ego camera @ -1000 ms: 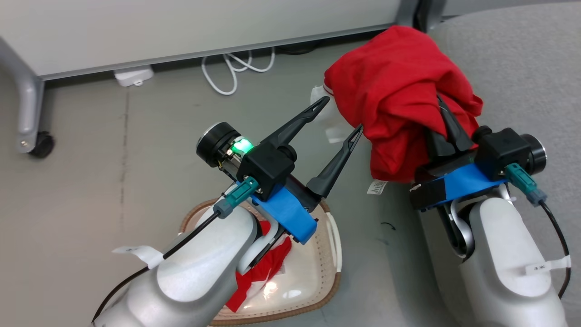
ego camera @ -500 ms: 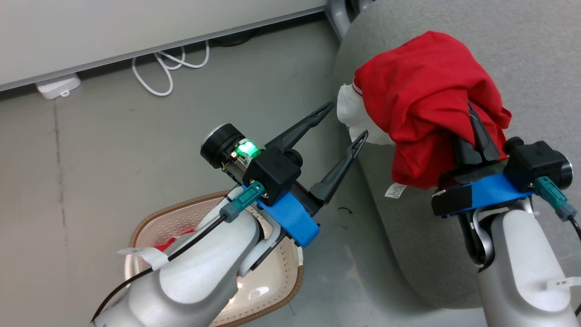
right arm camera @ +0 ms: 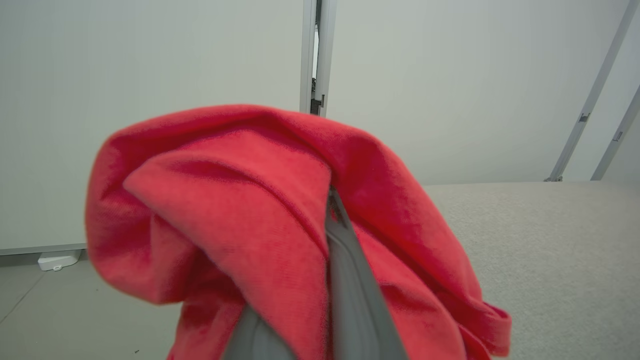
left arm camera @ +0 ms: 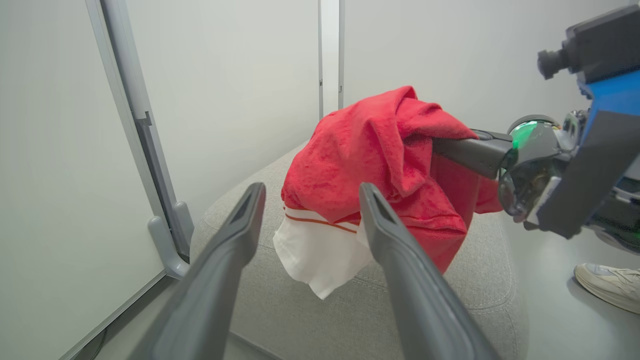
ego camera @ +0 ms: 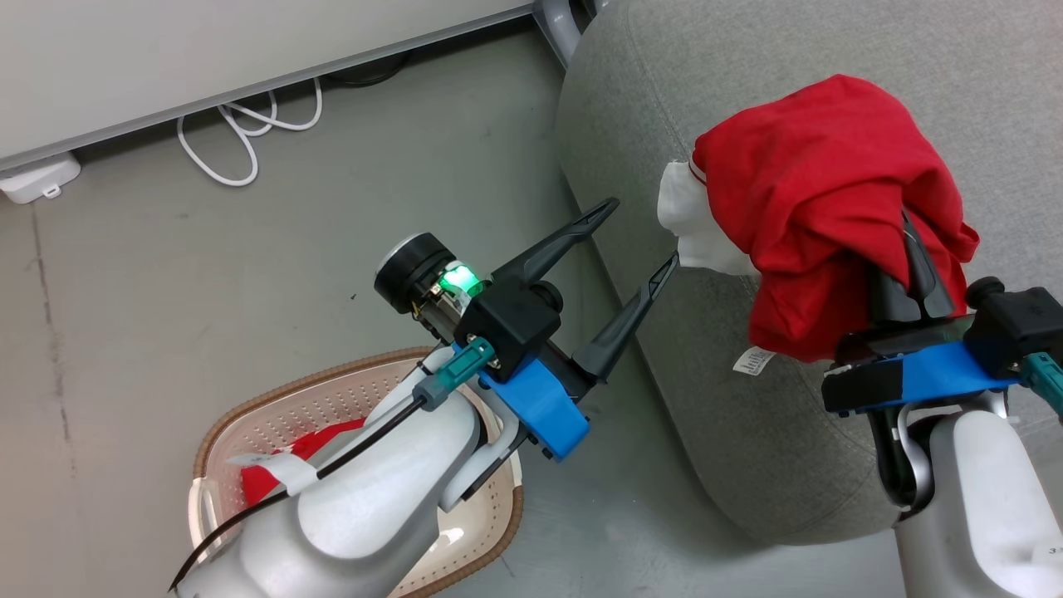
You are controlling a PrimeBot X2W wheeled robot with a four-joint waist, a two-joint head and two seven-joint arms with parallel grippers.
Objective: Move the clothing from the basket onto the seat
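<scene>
Found a white care label [ego camera: 751, 361] hanging from the lower edge of the red garment [ego camera: 822, 191]; print too small to read. Noted a paper tag [ego camera: 270, 465] on the left forearm, no writing legible (likewise a second tag [ego camera: 1048, 550] on the right forearm, cut off by the frame edge).

Found the right gripper [ego camera: 901, 241] clamped on the red garment, fingers buried in the folds, cloth draped over and around them. Noted a white panel [ego camera: 693, 224] of that garment hanging toward the left gripper [ego camera: 644, 234]. Observed the bundle raised above the seat [ego camera: 664, 108], apart from the cushion in the left wrist view.

Found the left gripper spread wide and empty, fingertips just beside the white panel.

Logged a second red garment [ego camera: 266, 482] lying in the basket [ego camera: 241, 411] on the floor, beneath the left forearm.
</scene>
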